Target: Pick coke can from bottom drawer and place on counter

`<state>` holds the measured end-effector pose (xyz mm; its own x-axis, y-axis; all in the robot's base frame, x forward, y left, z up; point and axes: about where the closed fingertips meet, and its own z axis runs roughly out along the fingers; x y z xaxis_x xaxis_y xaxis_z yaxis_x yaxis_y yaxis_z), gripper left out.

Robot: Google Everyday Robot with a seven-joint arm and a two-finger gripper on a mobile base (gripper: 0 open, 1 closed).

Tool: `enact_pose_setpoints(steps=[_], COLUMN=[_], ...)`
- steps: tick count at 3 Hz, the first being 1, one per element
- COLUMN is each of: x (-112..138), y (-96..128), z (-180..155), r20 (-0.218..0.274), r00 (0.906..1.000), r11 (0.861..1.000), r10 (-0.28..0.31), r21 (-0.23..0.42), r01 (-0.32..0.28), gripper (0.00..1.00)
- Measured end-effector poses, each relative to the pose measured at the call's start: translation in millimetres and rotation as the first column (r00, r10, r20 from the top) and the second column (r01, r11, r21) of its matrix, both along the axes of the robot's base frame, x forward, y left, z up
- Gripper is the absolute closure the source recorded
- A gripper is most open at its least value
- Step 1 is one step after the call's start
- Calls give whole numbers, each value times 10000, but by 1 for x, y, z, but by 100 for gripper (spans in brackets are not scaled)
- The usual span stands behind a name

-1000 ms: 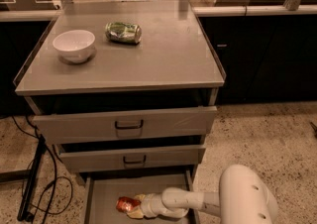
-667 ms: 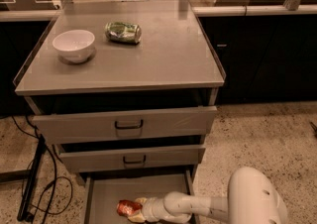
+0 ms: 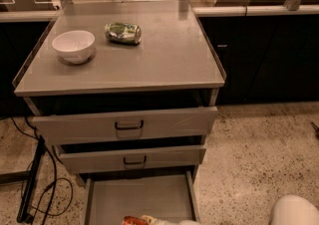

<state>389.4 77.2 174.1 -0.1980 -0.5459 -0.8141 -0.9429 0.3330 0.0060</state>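
The coke can (image 3: 132,220) is held in my gripper, just above the front of the open bottom drawer (image 3: 139,196); only its red top edge shows at the lower border of the camera view. My gripper (image 3: 150,221) is closed on the can from the right, mostly cut off by the border. A white part of my arm (image 3: 295,211) shows at the lower right. The counter (image 3: 164,55) is the grey top of the cabinet, above the drawers.
A white bowl (image 3: 74,46) and a green can (image 3: 123,33) on its side sit at the counter's back left. Two taller drawers (image 3: 127,125) with black handles stand slightly open above the bottom one. Black cables (image 3: 35,189) lie on the floor at the left.
The gripper and the coke can have shifted toward the front of the drawer, lower in view. The white arm part has moved right and down.
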Motion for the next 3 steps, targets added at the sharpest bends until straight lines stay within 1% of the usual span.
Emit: enact_pose_setpoints(steps=[1, 2, 3], x=[-2, 20, 20], y=[-17, -31, -32], z=[45, 68, 68], r20=[161, 621, 624], r00=[9998, 9976, 9976], r11=[9996, 9996, 9996], r10=[132, 292, 292], r21=[238, -32, -34], r01=[-135, -290, -290], gripper=[100, 100, 100])
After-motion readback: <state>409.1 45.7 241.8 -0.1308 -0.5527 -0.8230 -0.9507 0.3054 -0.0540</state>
